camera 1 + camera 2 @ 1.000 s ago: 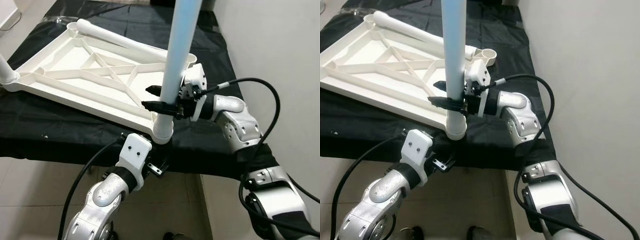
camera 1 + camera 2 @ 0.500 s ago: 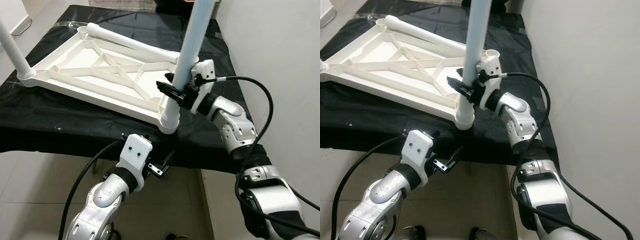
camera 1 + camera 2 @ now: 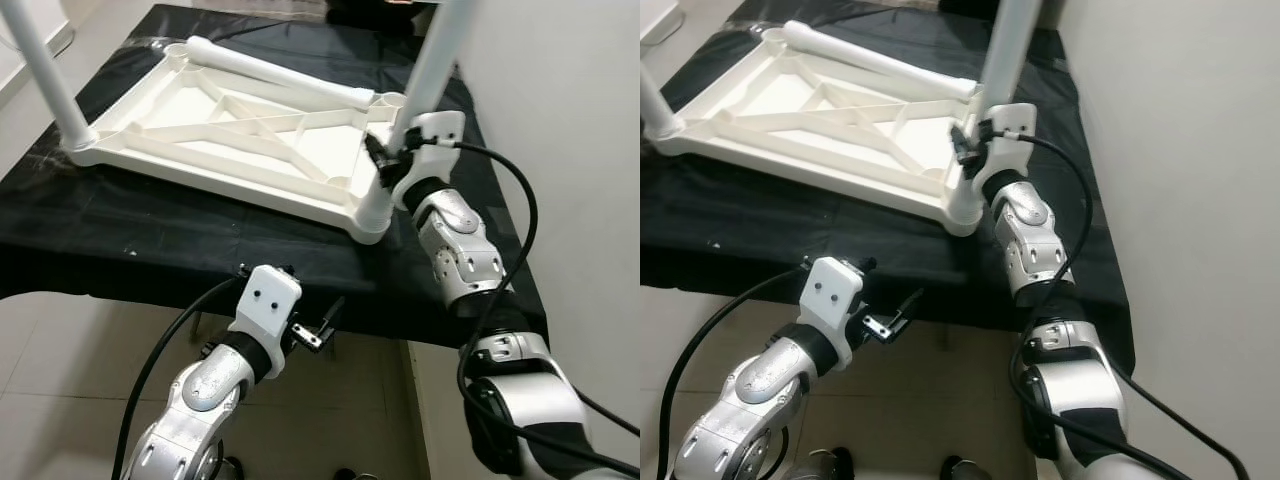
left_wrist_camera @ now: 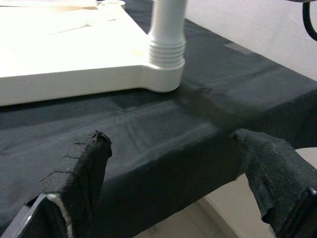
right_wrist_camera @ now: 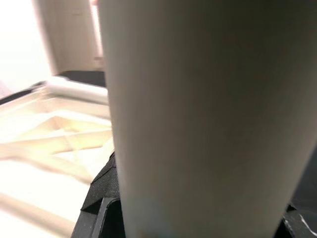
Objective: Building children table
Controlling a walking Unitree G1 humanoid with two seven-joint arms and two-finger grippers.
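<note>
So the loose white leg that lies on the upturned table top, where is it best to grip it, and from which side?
Probably mid-length on the loose leg, coming from above. It lies flat along the far rim of the table top, so its round shaft is free on top, and a centre grip should keep it level.

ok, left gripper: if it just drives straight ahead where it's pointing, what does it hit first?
Probably the screwed-in white leg at the tabletop's near corner: the left gripper, open, looks right at it. Depth is hard to judge.

Head stereo pair downward over tabletop (image 3: 250,140); close-up wrist cameras
</note>
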